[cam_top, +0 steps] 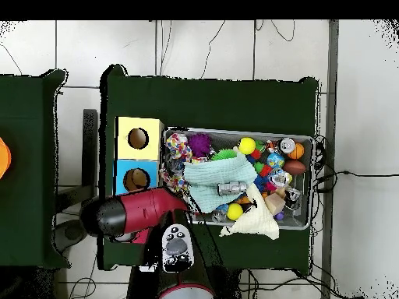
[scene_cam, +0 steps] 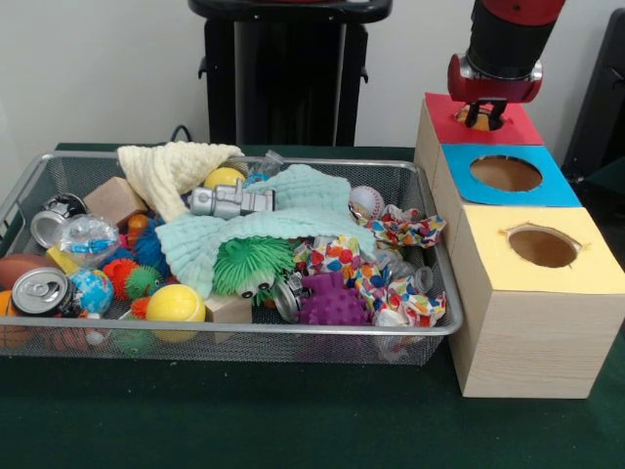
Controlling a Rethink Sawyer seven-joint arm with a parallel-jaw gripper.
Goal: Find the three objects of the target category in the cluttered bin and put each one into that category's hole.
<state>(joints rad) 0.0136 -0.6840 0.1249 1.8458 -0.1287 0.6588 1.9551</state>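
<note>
risk: the orange ball point(scene_cam: 475, 118) looks only half seated in the red box's hole point(scene_cam: 485, 119), so if it's let go off-centre it could be caught on the rim and rolled off the red top point(scene_cam: 518, 127) onto the counter point(scene_cam: 293, 420), probably toward the far right corner

cause: the hole seems barely wider than the ball, and most of it is hidden by the hand point(scene_cam: 485, 112), so alignment can't really be checked from the front view

hand: whether it's spread or pinching can't be told, the tips are buried in the hole area

ball vs hand: an orange ball is seen directly under the hand, right at the hole's mouth, touching or nearly so; contact can't be confirmed

box row: red at the far end, then the blue box point(scene_cam: 508, 176) and yellow box point(scene_cam: 542, 249), lined up just beside the bin's right edge

bin: wire basket point(scene_cam: 244, 337), packed with toys, cloths and cans; other balls are left in there, like the yellow ball point(scene_cam: 176, 305) by the near rim and a baseball point(scene_cam: 366, 202) toward the far right corner

second risk: the arm point(cam_top: 144, 212) is held over the box row in the overhead view, so a box could be nudged on lift-out if it's swung sideways too early
</note>
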